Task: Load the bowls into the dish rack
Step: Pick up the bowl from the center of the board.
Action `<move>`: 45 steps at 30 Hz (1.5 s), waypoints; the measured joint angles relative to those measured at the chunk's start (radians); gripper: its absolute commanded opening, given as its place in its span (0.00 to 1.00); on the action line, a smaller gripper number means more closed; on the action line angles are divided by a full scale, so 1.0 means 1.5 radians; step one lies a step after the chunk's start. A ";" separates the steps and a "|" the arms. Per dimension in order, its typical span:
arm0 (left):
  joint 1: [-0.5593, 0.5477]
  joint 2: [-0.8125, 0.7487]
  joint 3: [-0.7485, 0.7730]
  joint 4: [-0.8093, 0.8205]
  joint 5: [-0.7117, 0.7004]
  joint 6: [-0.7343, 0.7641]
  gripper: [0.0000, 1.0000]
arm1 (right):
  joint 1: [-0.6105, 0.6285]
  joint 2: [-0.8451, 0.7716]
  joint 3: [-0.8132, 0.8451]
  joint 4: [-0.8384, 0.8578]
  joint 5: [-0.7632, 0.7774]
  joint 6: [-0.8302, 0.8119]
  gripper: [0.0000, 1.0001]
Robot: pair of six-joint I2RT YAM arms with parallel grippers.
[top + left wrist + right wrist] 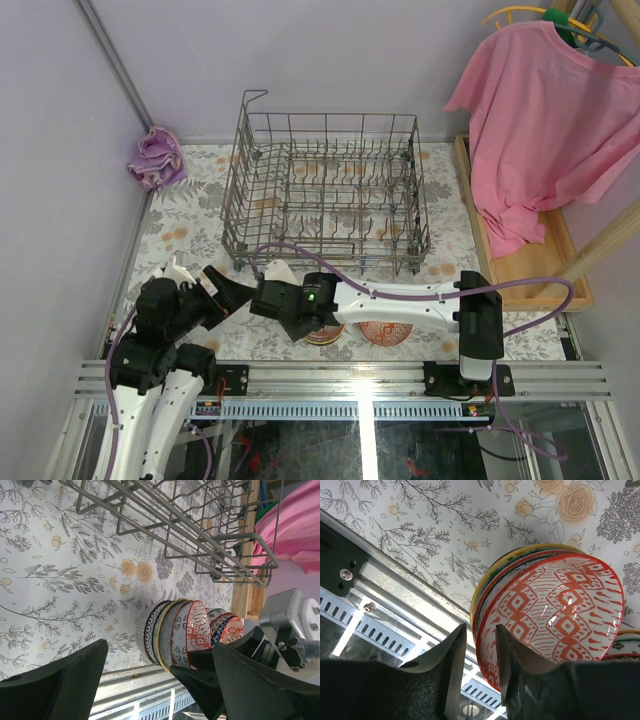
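purple cloth [157, 158] back-left | pink shirt [545, 120] hanging right | floral tablecloth [190, 215]

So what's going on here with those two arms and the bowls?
The right arm's tool straddles the rim of the top red-and-white bowl in a stack of bowls; whether it has gripped yet isn't clear. The left tool hangs open nearby, holding nothing. The dish rack behind holds no bowls yet.
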 measured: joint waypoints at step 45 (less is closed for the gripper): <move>0.000 0.026 0.074 -0.004 -0.004 0.041 1.00 | -0.005 -0.151 0.122 -0.020 -0.032 -0.038 0.00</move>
